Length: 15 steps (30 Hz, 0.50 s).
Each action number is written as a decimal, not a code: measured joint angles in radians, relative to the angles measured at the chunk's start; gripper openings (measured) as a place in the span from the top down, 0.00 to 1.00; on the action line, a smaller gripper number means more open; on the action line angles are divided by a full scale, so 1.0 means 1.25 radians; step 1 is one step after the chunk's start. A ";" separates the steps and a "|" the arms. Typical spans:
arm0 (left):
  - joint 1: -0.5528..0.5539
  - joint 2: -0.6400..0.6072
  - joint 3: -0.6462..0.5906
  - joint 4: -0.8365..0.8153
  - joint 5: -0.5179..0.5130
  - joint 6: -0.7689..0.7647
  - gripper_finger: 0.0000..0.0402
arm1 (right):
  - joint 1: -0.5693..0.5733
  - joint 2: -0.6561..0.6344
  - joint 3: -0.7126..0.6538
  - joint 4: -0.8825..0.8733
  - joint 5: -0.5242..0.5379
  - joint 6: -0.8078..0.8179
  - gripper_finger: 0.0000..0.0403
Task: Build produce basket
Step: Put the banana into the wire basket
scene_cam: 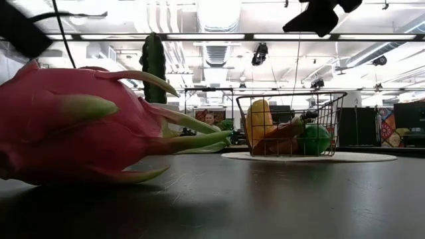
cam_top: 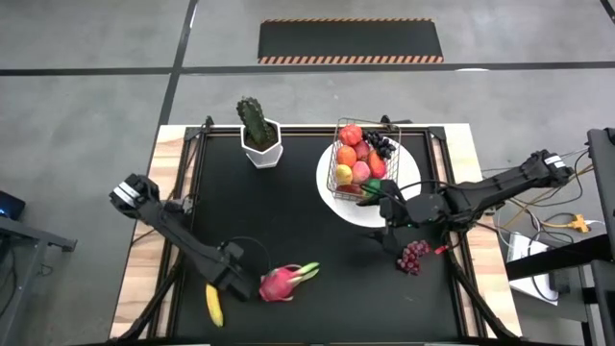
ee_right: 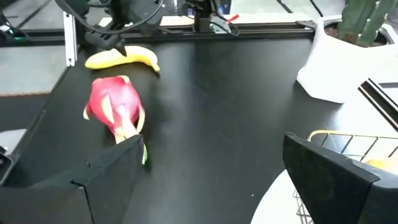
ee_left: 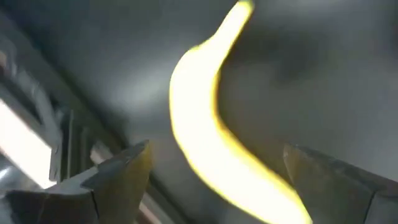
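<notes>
Yellow banana lies between the open left jaws.

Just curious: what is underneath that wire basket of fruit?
The gold-coloured wire-grid basket stands on a round white plate, which lies on the black table. The plate's middle is hidden beneath the basket.

2 dark jointed arms, black cables, blunt dark fingers

We see a matt black tabletop edged in pale wood, faintly reflective in the low view. The basket is thin bare metal wire. The dragon fruit looks like smooth, slightly glossy plastic, as does the banana. The plate and the cactus pot look smooth and white.
</notes>
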 joint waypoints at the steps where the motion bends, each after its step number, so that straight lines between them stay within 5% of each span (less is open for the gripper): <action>1: -0.006 0.008 -0.008 -0.001 0.023 -0.013 0.14 | 0.000 0.003 0.000 0.000 0.000 -0.003 0.09; 15: -0.011 0.055 -0.062 0.067 0.052 -0.036 0.14 | 0.000 0.026 0.000 0.000 0.000 -0.006 0.09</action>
